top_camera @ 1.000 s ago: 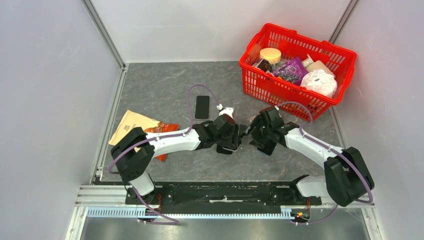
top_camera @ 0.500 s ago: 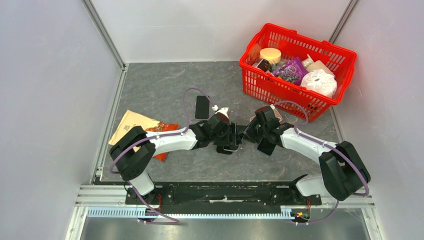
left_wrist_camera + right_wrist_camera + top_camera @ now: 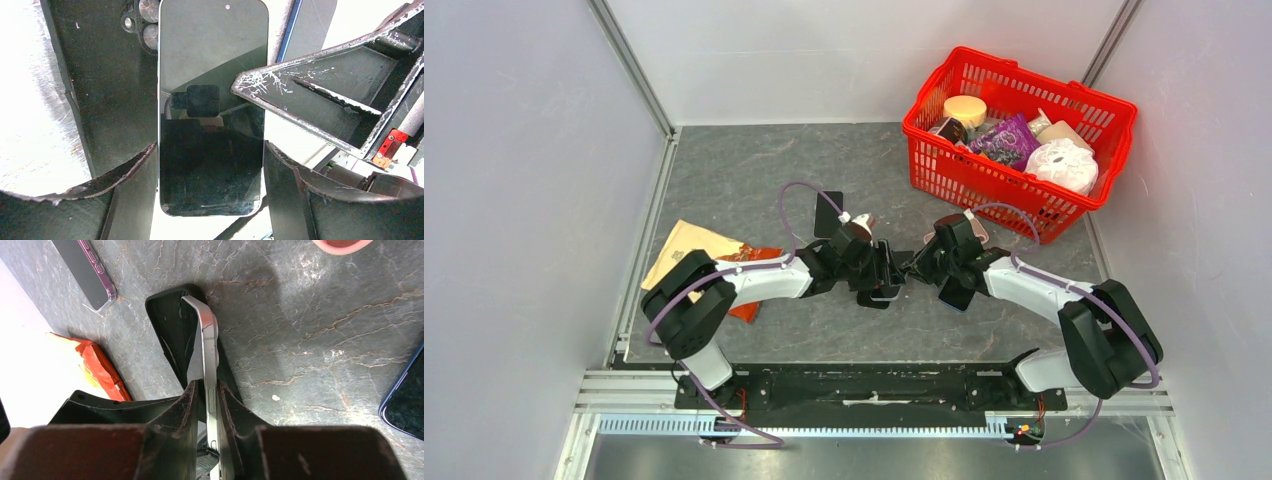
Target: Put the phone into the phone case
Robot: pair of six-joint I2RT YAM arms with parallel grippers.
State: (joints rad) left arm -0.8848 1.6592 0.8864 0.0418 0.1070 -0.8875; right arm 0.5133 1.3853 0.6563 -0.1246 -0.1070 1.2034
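The phone [image 3: 212,60], dark screen up, lies across my left gripper [image 3: 210,150], whose fingers press its two long edges. Seen edge-on in the right wrist view, the phone [image 3: 207,335] shows a silver side. My right gripper [image 3: 207,387] is shut on its flat faces. The phone's far end tips down into the black phone case [image 3: 172,325], which lies on the grey table. From above, both grippers [image 3: 886,270] [image 3: 916,264] meet over the case [image 3: 874,298] at mid-table. One right fingertip [image 3: 320,95] reaches over the screen.
A purple-edged phone [image 3: 82,267] lies behind the left wrist. A blue-edged phone [image 3: 957,293] rests under the right arm. An orange snack packet [image 3: 694,250] sits at the left. The red basket [image 3: 984,185], full of goods, stands at the back right.
The right gripper's jaws have closed onto the phone. Both wrists have shifted slightly left and toward the back, and the left gripper has kept its hold.
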